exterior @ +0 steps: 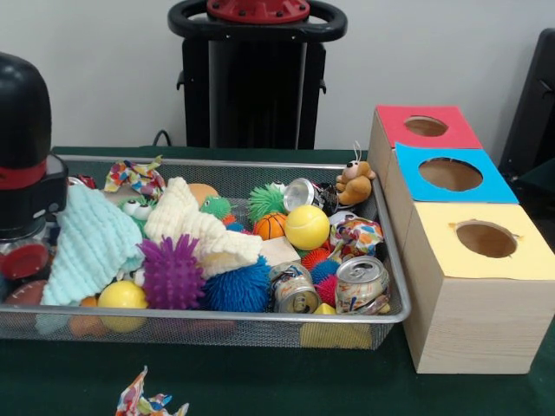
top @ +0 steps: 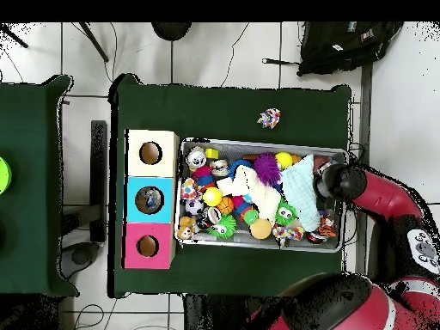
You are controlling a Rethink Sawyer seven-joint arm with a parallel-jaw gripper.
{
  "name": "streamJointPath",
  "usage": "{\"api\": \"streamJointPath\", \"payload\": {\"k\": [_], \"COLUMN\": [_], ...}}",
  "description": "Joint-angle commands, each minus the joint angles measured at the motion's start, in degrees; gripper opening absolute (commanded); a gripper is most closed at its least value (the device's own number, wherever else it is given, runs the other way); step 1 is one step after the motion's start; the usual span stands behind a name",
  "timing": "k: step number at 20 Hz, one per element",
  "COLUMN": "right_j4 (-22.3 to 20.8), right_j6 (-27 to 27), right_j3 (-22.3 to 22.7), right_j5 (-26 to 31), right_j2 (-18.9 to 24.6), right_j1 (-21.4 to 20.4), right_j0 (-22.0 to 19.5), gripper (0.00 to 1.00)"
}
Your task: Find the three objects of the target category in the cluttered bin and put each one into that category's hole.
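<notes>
The arm's head hangs low over one end of the wire bin — the search step, by my reading, with nothing yet carried toward the box of three holes. Whether the tool is released or clenched I cannot tell. The category isn't shown — cans, balls and cloths all lie in the bin, so the next move needs a pick from the clutter.

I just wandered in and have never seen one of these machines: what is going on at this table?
A red and black robot arm reaches over one end of a wire bin crammed with toys, balls, crushed cans and cloths. Its gripper end hangs beside a pale green cloth, but nothing appears to be lifted yet. Beside the bin stand three boxes with round holes, topped red, blue and yellow. A small patterned item lies on the table outside the bin.
</notes>
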Motion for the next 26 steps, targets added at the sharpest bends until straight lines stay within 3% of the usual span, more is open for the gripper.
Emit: {"api": "streamJointPath", "payload": {"k": [1, 7, 16, 26], "right_j4": [-1.0, -0.2, 1.5, 2.1], "right_j6": [6.8, 8.1, 5.4, 5.3], "right_j3": [6.4, 8.6, 14.3, 14.7], "right_j5": [-5.6, -6.3, -1.8, -1.6], "right_j2": [-1.4, -4.6, -6.0, -6.3], "right_j1": [-3.7, -6.6, -14.6, -14.9], "right_j0": [3.7, 6.5, 7.6, 8.2], "gripper": [0.0, 0.0, 0.0, 0.0]}}
